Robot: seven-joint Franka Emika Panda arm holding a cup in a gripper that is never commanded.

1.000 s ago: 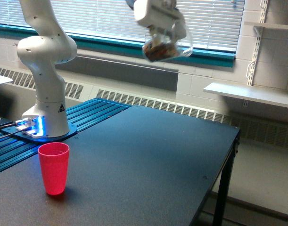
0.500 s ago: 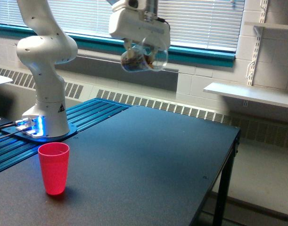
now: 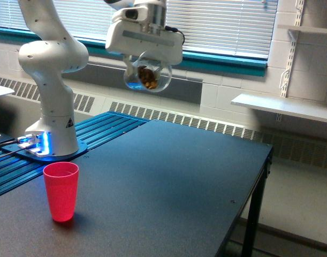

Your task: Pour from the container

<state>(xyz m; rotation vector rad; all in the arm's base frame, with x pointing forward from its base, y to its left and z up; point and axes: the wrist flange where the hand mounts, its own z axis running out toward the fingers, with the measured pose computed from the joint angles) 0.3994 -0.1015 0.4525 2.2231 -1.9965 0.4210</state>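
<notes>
Container (image 3: pixel 147 78) hung tipped sideways, clamped in the gripper (image 3: pixel 146 63), high above and well apart from the red cup (image 3: pixel 61 191) — likely positioning to pour.

One robot arm (image 3: pixel 48 69), ending in one hand (image 3: pixel 146 56). One clear container (image 3: pixel 147 77), clasped in the hand, with a small heap of brown pieces (image 3: pixel 147 76) inside; their number cannot be counted. One red cup (image 3: pixel 61 191), well below the hand and toward the exterior view's left. One black table (image 3: pixel 168 187) beneath the hand. Two wall shelves (image 3: pixel 281 107), off toward the exterior view's right.
</notes>
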